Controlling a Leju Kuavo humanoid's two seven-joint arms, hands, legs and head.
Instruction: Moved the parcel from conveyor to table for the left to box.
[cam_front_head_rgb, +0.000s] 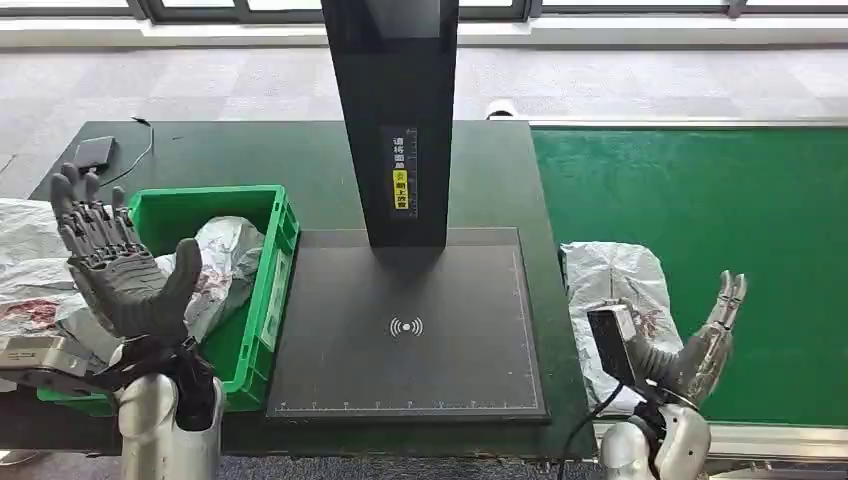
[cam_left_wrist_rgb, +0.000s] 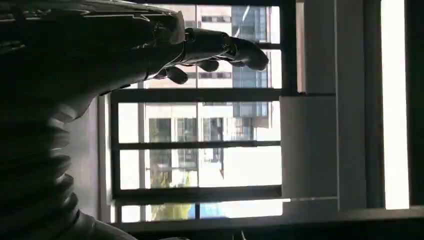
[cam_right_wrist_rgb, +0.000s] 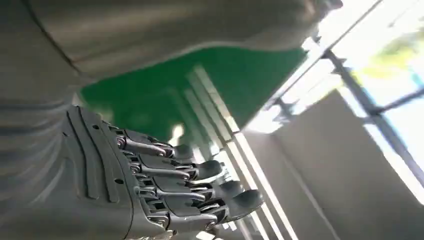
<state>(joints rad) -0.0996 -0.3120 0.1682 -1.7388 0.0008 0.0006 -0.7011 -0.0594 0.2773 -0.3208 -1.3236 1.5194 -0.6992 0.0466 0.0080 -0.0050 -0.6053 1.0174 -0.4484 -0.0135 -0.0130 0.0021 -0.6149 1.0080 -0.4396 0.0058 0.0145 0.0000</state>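
Note:
A crumpled silver-white parcel (cam_front_head_rgb: 618, 300) lies on the green conveyor (cam_front_head_rgb: 720, 230) at its left edge, beside the black table (cam_front_head_rgb: 300, 170). My right hand (cam_front_head_rgb: 700, 350) hovers open just right of that parcel, fingers up, holding nothing; its fingers (cam_right_wrist_rgb: 200, 190) are straight in the right wrist view. Another silver parcel (cam_front_head_rgb: 225, 265) rests inside the green box (cam_front_head_rgb: 265, 290) on the table's left. My left hand (cam_front_head_rgb: 115, 265) is raised, palm spread, over the box's left side, holding nothing. Its fingers (cam_left_wrist_rgb: 220, 50) point at windows in the left wrist view.
A black scanner plate (cam_front_head_rgb: 400, 330) with a wireless mark lies mid-table under a tall black post (cam_front_head_rgb: 395, 120). More crumpled silver bags (cam_front_head_rgb: 25, 270) lie left of the box. A small dark device (cam_front_head_rgb: 92, 152) with a cable sits at the table's far left.

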